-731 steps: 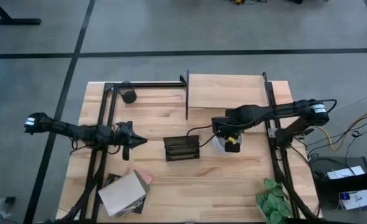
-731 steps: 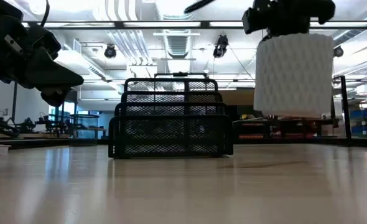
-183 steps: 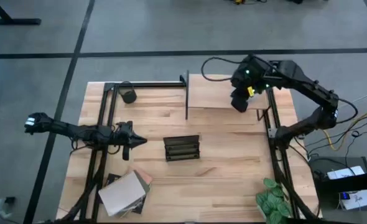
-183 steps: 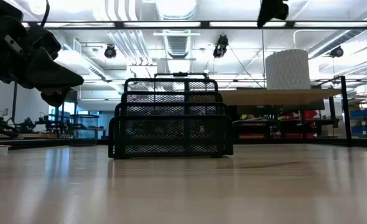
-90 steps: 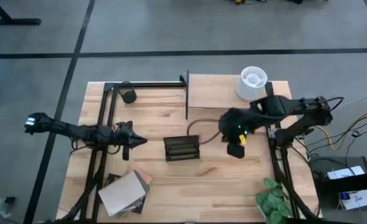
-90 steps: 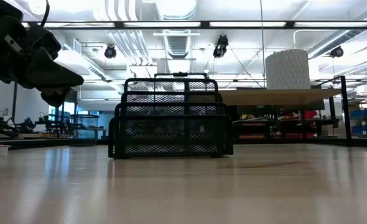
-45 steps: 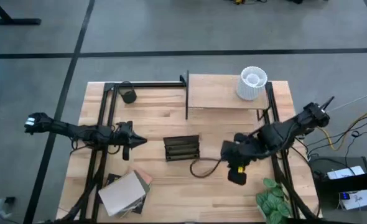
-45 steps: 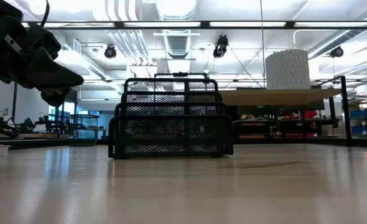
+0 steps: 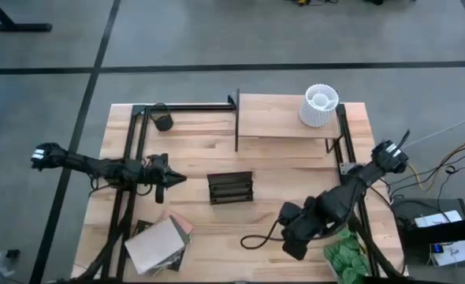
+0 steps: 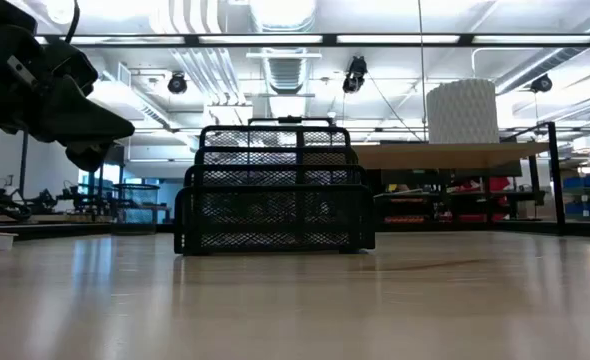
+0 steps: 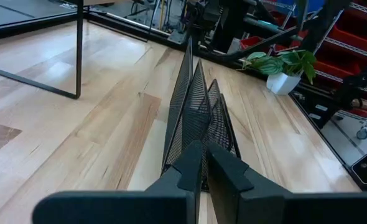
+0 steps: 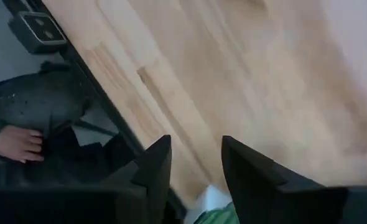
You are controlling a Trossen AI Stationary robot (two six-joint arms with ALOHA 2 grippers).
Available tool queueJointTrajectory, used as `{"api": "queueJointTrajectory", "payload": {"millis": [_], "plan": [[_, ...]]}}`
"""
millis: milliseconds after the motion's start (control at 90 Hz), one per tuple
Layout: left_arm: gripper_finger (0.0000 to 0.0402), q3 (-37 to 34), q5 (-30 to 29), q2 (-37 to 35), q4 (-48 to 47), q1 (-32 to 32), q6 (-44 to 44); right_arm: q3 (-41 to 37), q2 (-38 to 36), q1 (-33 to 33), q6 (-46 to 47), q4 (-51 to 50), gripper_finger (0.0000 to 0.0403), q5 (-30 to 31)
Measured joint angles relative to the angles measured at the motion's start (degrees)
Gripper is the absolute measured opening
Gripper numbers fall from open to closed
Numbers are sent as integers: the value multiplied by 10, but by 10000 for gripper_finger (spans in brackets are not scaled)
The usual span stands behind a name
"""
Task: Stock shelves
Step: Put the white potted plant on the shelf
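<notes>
The shelves (image 9: 284, 117), a pale board in a thin black frame, stand at the table's far right. A white ribbed pot (image 9: 319, 106) stands upright on the board's far right corner and also shows in the low view (image 10: 462, 110). My right gripper (image 9: 289, 248) hangs open over the near edge, next to a green plant (image 9: 344, 259). Nothing is between its fingers (image 12: 196, 163). My left gripper (image 9: 167, 180) waits shut at the table's left, pointing at a black mesh rack (image 9: 230, 188).
The mesh rack (image 11: 199, 118) stands mid-table. A stack of books (image 9: 158, 244) lies at the near left, and a small black cup (image 9: 163, 121) stands at the far left. A black cable (image 9: 256, 239) loops on the table beside my right gripper. Part of a person (image 12: 18, 143) shows below the table edge.
My right gripper has travelled from mid-table, right of the mesh rack, toward the near edge and the plant, trailing its cable. The white pot stays where it stood on the shelf board. My left arm has kept still.
</notes>
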Motion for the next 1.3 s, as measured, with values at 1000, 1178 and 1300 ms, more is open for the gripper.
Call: {"api": "queueJointTrajectory", "payload": {"millis": [1000,1178,1300], "plan": [[6,0,0,0,0,0,0,0,179,34,56,64,331,-234],[7,0,0,0,0,0,0,0,179,43,50,64,341,-230],[6,0,0,0,0,0,0,-3,179,49,35,62,341,-232]]}}
